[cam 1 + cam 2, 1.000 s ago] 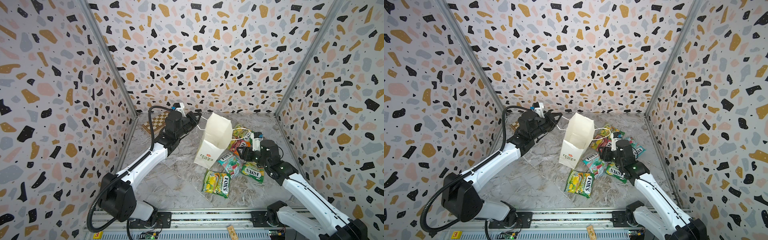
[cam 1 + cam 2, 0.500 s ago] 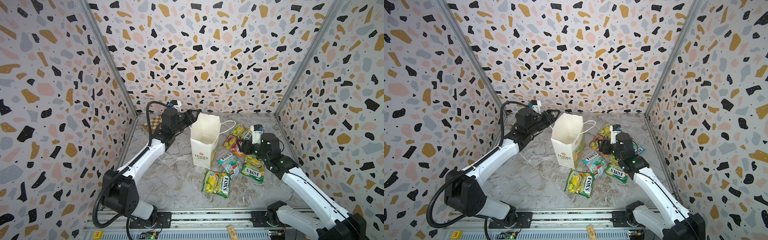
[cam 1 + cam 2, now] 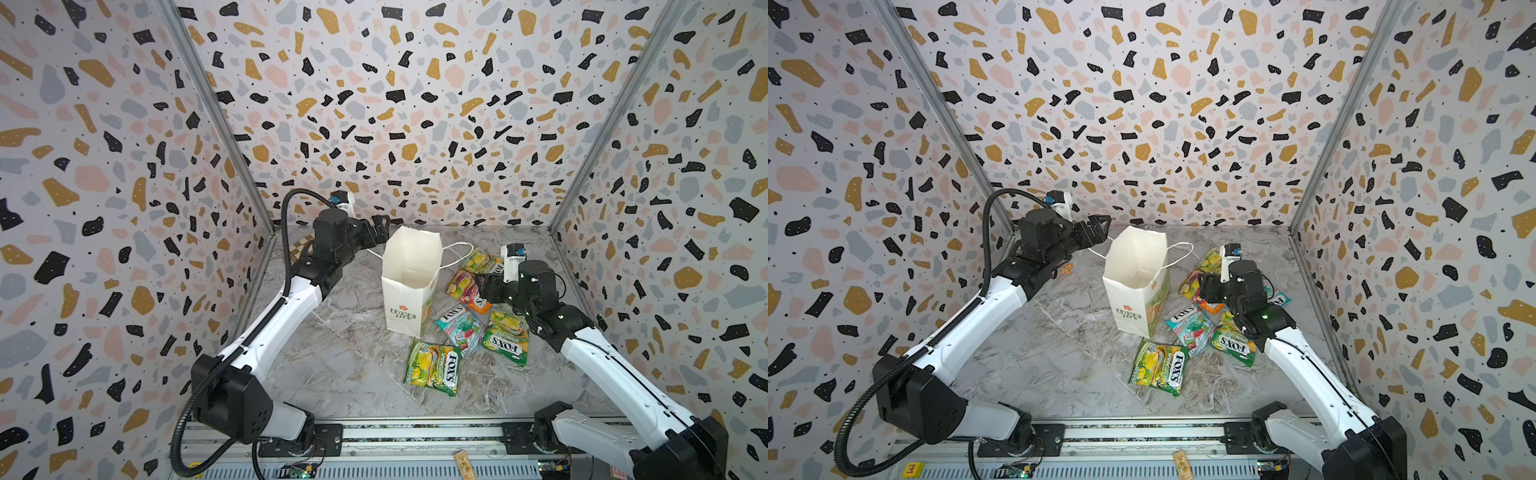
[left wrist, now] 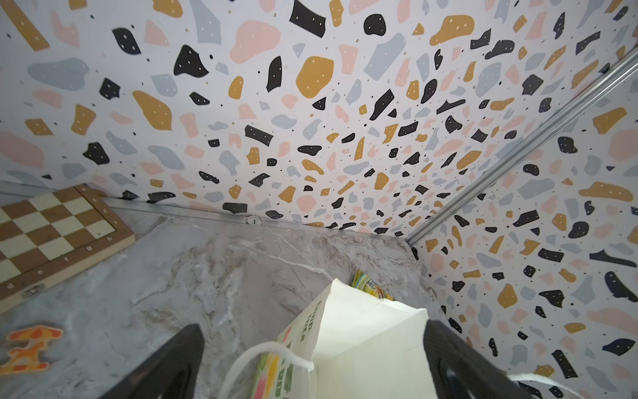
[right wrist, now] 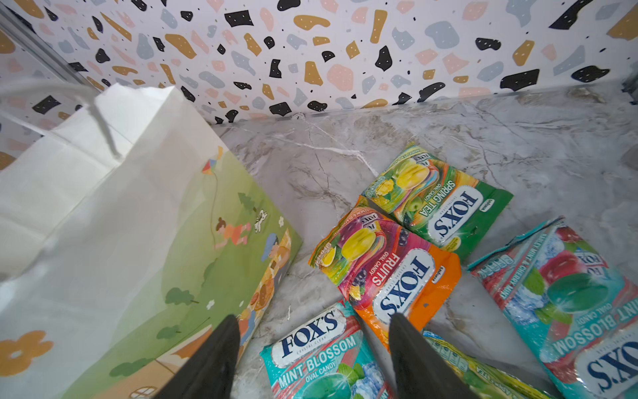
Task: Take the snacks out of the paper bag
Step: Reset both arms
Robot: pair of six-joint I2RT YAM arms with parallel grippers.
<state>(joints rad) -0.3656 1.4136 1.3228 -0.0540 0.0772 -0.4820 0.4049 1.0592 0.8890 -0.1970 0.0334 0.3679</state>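
The white paper bag (image 3: 409, 282) (image 3: 1136, 286) stands upright mid-table, mouth open; only white paper shows inside. My left gripper (image 3: 376, 232) (image 3: 1100, 228) hovers open beside the bag's top rim, jaws wide in the left wrist view (image 4: 312, 328), with the rim and a cord handle (image 4: 262, 349) loose between them. Several snacks lie right of the bag: a green-yellow packet (image 3: 434, 365), a teal one (image 3: 459, 326), an orange-red one (image 5: 390, 266) and a green one (image 5: 438, 203). My right gripper (image 3: 484, 286) (image 5: 312, 317) is open high above the packets, holding nothing.
A wooden chessboard box (image 4: 51, 238) lies in the back left corner, mostly behind my left arm in both top views. A small orange scrap (image 4: 27, 345) (image 3: 1065, 269) lies near it. Patterned walls close in three sides. A rail (image 3: 415, 434) runs along the front.
The left gripper opened and let go of the bag's handle. The bag went from tilted to upright and shifted left. The right gripper drew back slightly over the packets.
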